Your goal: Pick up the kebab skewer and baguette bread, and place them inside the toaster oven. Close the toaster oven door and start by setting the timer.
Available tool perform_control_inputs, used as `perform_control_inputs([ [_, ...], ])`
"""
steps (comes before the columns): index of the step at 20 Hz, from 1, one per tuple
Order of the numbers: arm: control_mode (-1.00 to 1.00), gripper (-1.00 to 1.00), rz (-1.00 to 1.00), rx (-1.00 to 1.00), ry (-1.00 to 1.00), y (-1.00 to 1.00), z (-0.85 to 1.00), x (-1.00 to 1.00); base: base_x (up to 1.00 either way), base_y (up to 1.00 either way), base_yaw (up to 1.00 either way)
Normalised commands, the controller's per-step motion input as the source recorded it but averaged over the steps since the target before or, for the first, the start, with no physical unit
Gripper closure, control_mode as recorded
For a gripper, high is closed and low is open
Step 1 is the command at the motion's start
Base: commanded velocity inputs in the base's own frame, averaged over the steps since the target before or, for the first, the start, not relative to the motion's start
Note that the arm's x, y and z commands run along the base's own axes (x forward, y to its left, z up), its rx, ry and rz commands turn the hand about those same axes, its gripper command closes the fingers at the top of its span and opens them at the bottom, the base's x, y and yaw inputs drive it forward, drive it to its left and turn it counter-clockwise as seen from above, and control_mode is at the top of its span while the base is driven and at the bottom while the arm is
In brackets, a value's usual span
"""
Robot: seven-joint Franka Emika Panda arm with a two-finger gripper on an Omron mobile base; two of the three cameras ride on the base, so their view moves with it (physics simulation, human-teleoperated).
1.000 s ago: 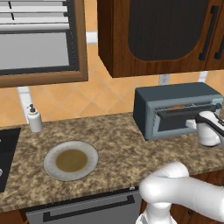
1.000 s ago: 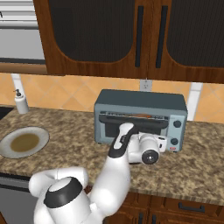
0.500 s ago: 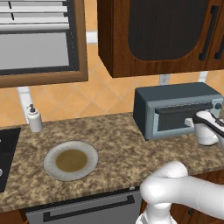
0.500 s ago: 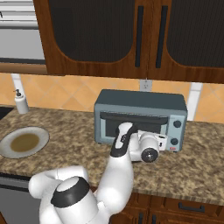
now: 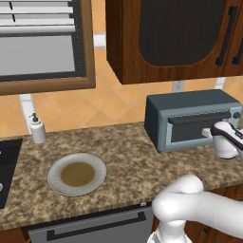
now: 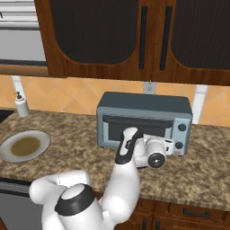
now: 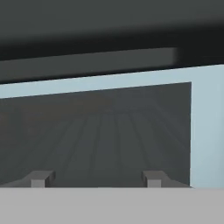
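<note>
The blue-grey toaster oven (image 5: pixel 190 105) (image 6: pixel 143 102) stands on the counter with its door (image 5: pixel 187 132) (image 6: pixel 111 133) upright and shut. A dark bar handle (image 5: pixel 199 117) (image 6: pixel 134 120) runs along the door's top. My gripper (image 5: pixel 208 133) (image 6: pixel 167 143) (image 7: pixel 97 179) hovers right in front of the door's right part and faces the glass. Its fingertips (image 7: pixel 41 179) stand apart with nothing between them. The wire rack shows dimly behind the glass (image 7: pixel 105 131). The kebab skewer and baguette bread are hidden.
Two knobs (image 6: pixel 181 127) sit on the oven's right front. A grey plate (image 5: pixel 54 173) (image 6: pixel 41 138) with a brown middle lies at the left of the counter. A soap dispenser (image 5: pixel 37 129) (image 6: pixel 20 105) stands by the wall, and a dark cooktop (image 5: pixel 7 161) lies at far left.
The fingers have drawn closer together while the hand stays in front of the oven door, shifting only slightly. The oven and plate have not moved.
</note>
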Motion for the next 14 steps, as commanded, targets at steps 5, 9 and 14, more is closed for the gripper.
perform_control_inputs([
  [5, -1.00, -1.00, 0.00, 0.00, 0.00, -0.83, 0.00, -0.09, 0.00, 0.00, 0.00],
  [9, -1.00, -1.00, 0.00, 0.00, 0.00, -0.78, 0.00, -0.20, 0.00, 0.00, 0.00],
  [14, -1.00, -1.00, 0.00, 0.00, 0.00, -0.91, 0.00, -0.44, 0.00, 0.00, 0.00],
])
